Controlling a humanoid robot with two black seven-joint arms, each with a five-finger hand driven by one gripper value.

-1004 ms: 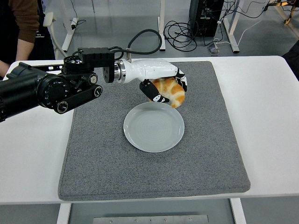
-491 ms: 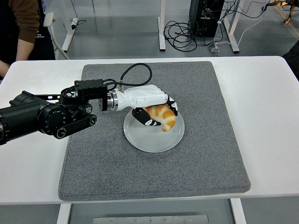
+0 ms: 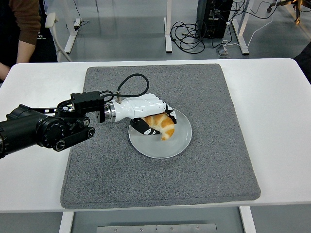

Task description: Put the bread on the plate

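Observation:
A golden croissant-shaped bread [image 3: 161, 124] lies on the middle of the grey-white round plate [image 3: 176, 144], which sits in the middle of the grey mat [image 3: 204, 165]. My left hand [image 3: 154, 119], white with black finger pads, is low over the plate and its fingers are still curled around the bread. The black left arm reaches in from the left edge. My right arm does not show.
A person in a brown sleeve [image 3: 24, 22] stands at the top left behind the white table [image 3: 277, 121]. Cables and desk legs lie on the floor beyond the table's far edge.
My left hand has carried the bread down and toward me, from above the plate's far edge onto the plate. The arm has drawn back to the left.

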